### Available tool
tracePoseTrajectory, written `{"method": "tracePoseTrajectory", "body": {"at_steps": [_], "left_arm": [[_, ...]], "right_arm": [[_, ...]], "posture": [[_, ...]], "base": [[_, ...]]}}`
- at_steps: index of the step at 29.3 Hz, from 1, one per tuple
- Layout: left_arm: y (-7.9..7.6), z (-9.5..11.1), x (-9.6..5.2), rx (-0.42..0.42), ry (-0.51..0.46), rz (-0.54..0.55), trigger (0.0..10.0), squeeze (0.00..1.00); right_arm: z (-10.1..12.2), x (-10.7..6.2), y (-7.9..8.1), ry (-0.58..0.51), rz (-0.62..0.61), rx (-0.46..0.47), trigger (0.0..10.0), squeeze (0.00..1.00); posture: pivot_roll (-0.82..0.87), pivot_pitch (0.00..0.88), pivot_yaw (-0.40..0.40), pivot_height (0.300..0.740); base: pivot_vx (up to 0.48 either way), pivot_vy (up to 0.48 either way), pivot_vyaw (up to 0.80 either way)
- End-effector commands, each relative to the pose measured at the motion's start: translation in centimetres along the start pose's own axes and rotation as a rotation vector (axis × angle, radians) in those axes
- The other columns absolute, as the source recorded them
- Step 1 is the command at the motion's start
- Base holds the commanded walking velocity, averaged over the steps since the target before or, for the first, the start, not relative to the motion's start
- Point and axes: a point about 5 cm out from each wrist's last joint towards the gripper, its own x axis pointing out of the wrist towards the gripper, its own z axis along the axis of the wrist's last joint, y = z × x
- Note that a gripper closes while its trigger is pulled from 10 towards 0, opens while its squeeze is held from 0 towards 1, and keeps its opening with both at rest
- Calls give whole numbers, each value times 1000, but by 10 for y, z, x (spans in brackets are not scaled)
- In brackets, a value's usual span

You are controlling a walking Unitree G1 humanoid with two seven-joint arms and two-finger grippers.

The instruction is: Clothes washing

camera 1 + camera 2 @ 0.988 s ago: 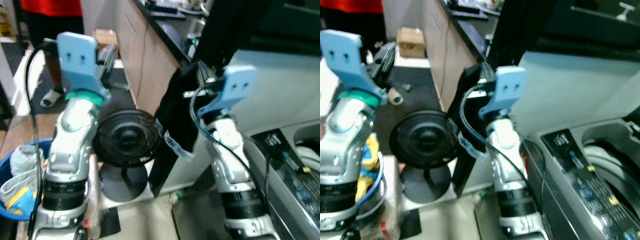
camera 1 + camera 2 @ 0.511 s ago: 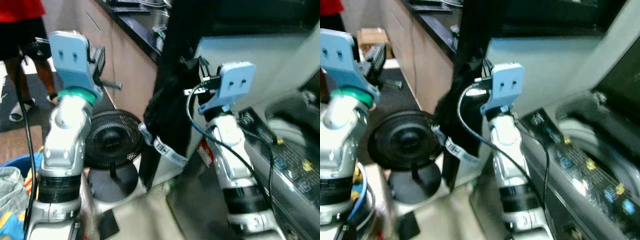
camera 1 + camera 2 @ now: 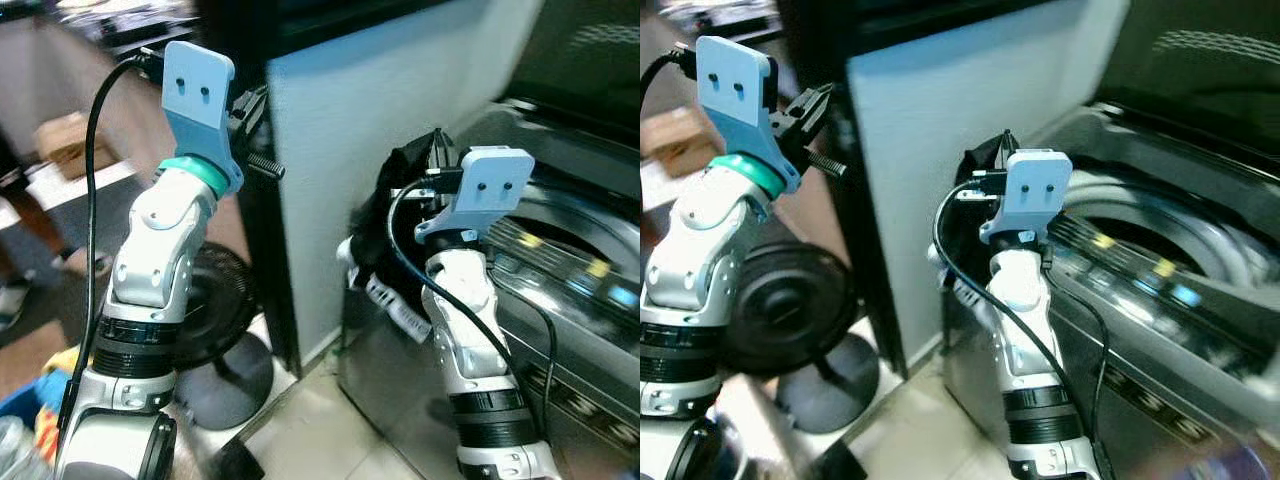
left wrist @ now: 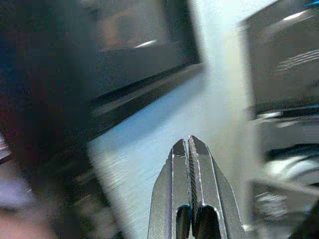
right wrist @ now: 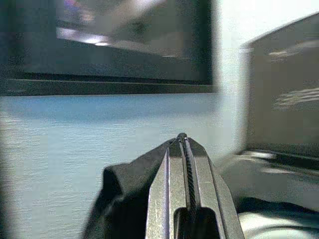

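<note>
My right gripper (image 5: 182, 137) is shut on a black garment (image 3: 392, 200), held up at the near left corner of the top-loading washing machine (image 3: 590, 330). The cloth bunches below the fingers, and a white label strip (image 3: 393, 305) hangs from it down the washer's side. The washer's lid is up and its drum opening (image 3: 1145, 225) lies just right of the garment. My left gripper (image 4: 189, 139) is raised at chest height on the left, shut with nothing in it, pointing toward the pale blue wall panel (image 3: 350, 130).
A black floor fan (image 3: 215, 315) stands on the tiled floor behind my left arm, close to a dark upright post (image 3: 262, 250). A blurred cardboard box (image 3: 62, 140) and part of a blue laundry basket (image 3: 20, 430) are at the far left.
The whole view has swung right, so the washer's drum now sits in front of me. The black garment stays in my right gripper, now hanging beside the washer's rim.
</note>
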Motion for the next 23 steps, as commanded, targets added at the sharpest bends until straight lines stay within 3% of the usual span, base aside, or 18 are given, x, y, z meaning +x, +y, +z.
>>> {"method": "tracePoseTrajectory", "body": {"at_steps": [1,17,23], "left_arm": [[3,1,0,-6,-4,4,10000,0],[6,0,-8,0,-15,59,10000,0],[5,-1,-9,3,-32,106,10000,0]], "right_arm": [[4,0,2,-25,0,6,10000,0],[17,7,22,-105,66,56,10000,0],[17,6,29,-107,105,69,10000,0]], "posture": [[103,0,131,740],[150,0,79,740],[156,0,60,740]], "base": [[0,0,-800],[0,0,-777],[304,0,0]]}}
